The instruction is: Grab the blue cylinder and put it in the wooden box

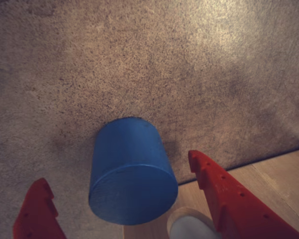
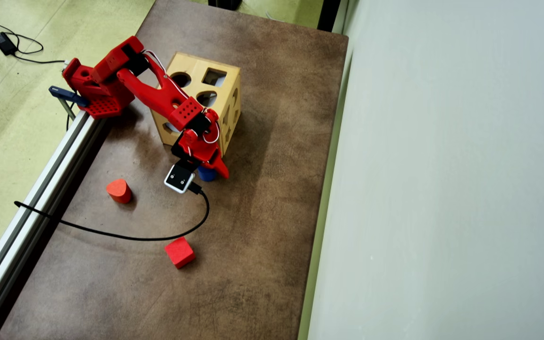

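In the wrist view the red pincer (image 1: 122,199) is spread open, one finger at the lower left edge, the other at lower right, with the blue cylinder (image 1: 131,172) standing between them on the brown worktop (image 1: 149,64), touching neither visibly. In the overhead view the cylinder (image 2: 207,174) sits at centre-left, just below the wooden box (image 2: 204,97). A red rounded block (image 2: 119,191) and red cube (image 2: 179,252) lie lower left.

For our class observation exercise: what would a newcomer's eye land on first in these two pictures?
First, the bright red arm stretching over the wooden box on the brown table in the overhead view. Next, the blue cylinder filling the wrist view between the spread fingers of the gripper. Then the red rounded block and red cube, lying apart nearer the camera.
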Motion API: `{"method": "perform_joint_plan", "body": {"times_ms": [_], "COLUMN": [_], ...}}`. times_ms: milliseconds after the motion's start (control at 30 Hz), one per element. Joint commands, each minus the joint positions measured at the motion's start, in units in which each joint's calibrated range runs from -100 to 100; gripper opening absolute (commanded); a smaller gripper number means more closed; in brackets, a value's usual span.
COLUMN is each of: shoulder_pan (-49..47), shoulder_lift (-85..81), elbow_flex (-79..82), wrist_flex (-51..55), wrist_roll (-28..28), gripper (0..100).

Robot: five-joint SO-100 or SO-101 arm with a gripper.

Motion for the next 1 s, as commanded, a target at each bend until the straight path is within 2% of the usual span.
{"method": "perform_joint_plan", "body": {"times_ms": [0, 400, 800, 967], "shoulder_pan": [0.2, -0.4, -0.5, -0.5], "shoulder_lift": [-0.7, 0.4, 0.4, 0.4], "elbow_flex": [-2.2, -2.2, -2.2, -2.2], "wrist_flex": [-0.5, -0.5, -0.6, -0.6], "wrist_roll": [0.1, -0.3, -0.3, -0.3], "gripper": [41, 40, 7, 3]}}
